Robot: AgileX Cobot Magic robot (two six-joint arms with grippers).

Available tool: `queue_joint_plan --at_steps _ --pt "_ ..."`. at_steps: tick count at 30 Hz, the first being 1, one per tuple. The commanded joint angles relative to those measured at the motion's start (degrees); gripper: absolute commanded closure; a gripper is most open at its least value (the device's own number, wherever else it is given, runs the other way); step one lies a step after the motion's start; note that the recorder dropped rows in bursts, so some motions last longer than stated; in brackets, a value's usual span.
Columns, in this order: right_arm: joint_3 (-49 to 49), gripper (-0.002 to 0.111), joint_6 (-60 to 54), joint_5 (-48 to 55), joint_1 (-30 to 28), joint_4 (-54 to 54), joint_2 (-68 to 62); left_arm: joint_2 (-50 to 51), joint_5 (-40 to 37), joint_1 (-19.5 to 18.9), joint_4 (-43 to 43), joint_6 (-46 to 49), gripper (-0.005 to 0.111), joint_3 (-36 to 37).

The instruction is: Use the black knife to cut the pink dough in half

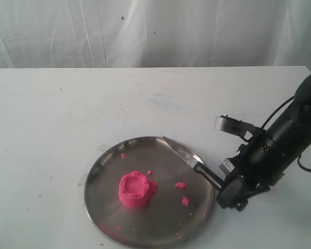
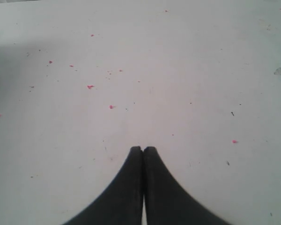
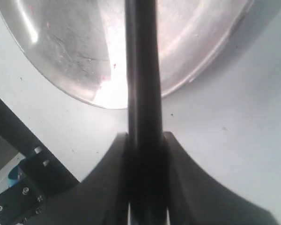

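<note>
Pink dough [image 1: 137, 189]: I count one lump, one black knife [image 1: 192, 161] gripped by my low, tilted right hand [image 3: 146, 139], left hand [image 2: 143, 150] clenched.

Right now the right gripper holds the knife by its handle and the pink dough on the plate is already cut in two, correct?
No. The exterior view shows the pink dough on the plate as one whole lump, not cut. The right gripper does hold the knife by its handle.
</note>
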State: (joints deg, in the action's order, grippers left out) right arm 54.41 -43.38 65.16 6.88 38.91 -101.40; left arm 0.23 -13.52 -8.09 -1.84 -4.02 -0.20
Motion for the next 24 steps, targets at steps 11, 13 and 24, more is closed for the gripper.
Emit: queue_joint_plan --at_steps 11,13,24 --pt "-0.2 0.108 14.9 -15.0 13.8 -13.9 22.9 -0.2 0.1 0.2 -0.2 0.0 0.107 0.2" --pt "-1.6 0.108 15.2 -18.9 14.6 -13.9 23.3 -0.2 0.1 0.2 -0.4 0.2 0.107 0.2" --pt "-11.4 0.108 15.2 -41.4 14.8 -12.5 21.2 -0.2 2.5 0.2 0.7 -0.7 0.107 0.2"
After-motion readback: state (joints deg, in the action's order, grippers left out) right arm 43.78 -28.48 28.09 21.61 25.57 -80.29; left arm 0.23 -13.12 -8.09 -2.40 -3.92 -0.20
